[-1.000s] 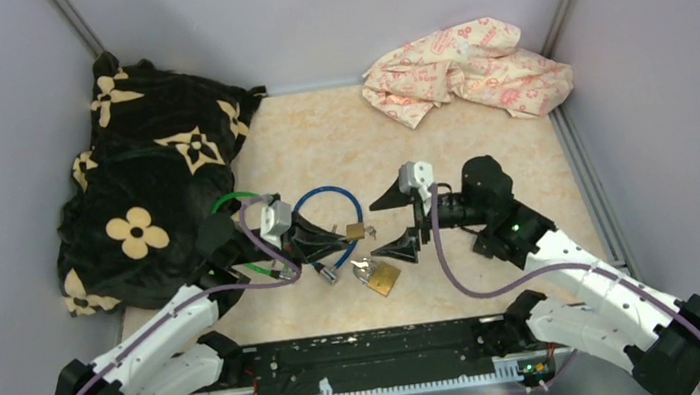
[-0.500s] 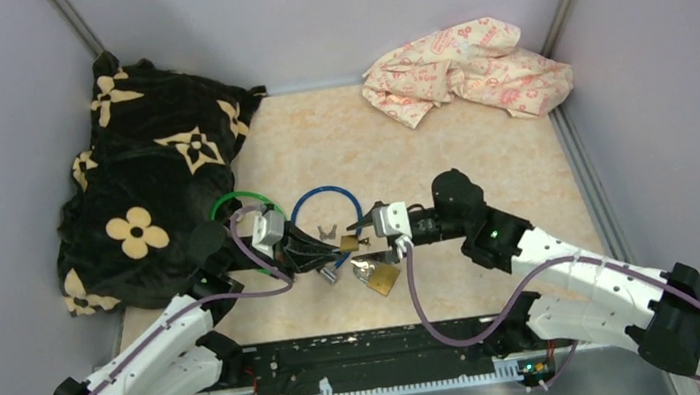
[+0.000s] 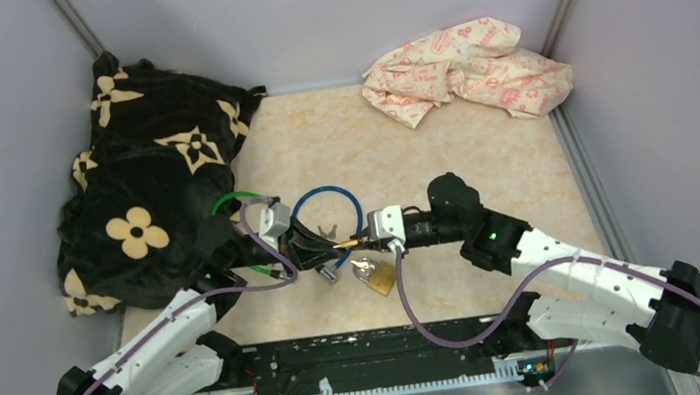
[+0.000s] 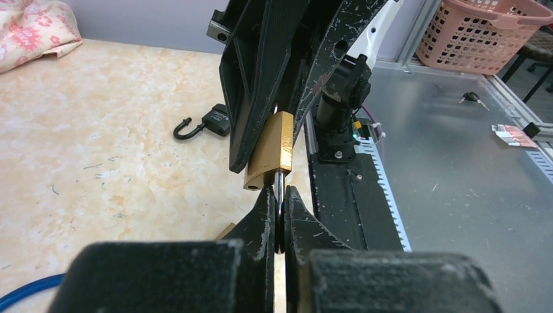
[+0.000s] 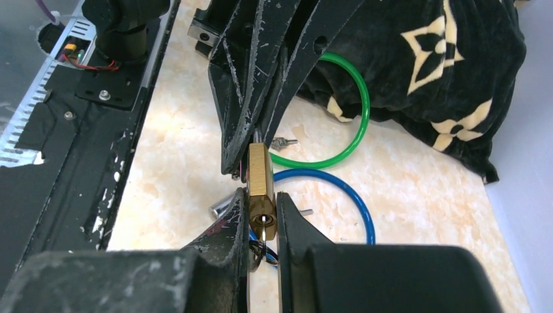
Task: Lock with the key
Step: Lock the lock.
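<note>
Seen from above, the brass padlock is nearly swallowed where my left claw and my right claw meet, too small to make out shackle or keyhole. In my left wrist view the thin metal stem pinched in my fingers vanishes into the gap, so I cannot tell shackle from key. The blue loop runs under both claws at its 6 o'clock side, and the green loop shows its 12 o'clock arc and a lower stretch.

Padlock: brass. Blue loop, green loop. Black cloth: cream flowers. Cream cloth: red print. Surface: beige marbling.
</note>
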Controlling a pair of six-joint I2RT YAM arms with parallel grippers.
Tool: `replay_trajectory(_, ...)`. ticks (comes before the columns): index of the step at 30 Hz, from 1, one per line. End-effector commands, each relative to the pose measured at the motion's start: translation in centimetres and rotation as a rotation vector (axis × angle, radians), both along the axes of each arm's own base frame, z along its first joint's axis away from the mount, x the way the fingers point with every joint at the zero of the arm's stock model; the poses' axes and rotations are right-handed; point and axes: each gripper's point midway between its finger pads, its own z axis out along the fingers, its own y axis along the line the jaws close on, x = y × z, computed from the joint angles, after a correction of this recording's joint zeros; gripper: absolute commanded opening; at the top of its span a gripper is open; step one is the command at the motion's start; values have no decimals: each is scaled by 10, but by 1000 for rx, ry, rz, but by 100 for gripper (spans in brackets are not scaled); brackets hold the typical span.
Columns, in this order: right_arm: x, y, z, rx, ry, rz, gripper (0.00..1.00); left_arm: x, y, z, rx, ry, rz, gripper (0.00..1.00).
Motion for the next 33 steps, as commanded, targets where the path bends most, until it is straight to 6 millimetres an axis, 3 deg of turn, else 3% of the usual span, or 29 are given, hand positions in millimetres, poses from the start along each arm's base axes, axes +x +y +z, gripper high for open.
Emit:
replay_trajectory(1,2,0,45,133,0,-47,0,6,0,6,-5,-49,27,12)
replay_trajectory(6,11,-10,50,195,137,-147,0,21,7,6,-5,-95,122,63)
replay_trajectory(8,10,-14,54,225,187,-144,0,27,12,8,-10,-99,162,71)
replay_trajectory(11,4,-17,62,260,226,-97,0,29,18,17,-36,-101,190,74)
replay_trajectory(13,-2,-18,67,284,231,-61,0,28,21,30,-78,-105,205,73)
replay_trajectory(16,-1,-16,72,294,241,-53,0,21,22,45,-127,-91,193,60)
replay_trajectory(18,-1,-13,73,292,253,-45,0,15,22,45,-124,-72,162,53)
replay_trajectory(22,0,-9,76,301,261,-31,0,24,21,46,-139,-35,203,41)
replay_trajectory(30,4,-6,76,291,271,-36,0,17,14,51,-150,-29,159,42)
replay_trajectory(31,4,-5,75,289,273,-38,0,16,14,51,-151,-34,152,37)
replay_trajectory(33,4,-5,76,291,273,-34,0,15,12,51,-146,-41,142,14)
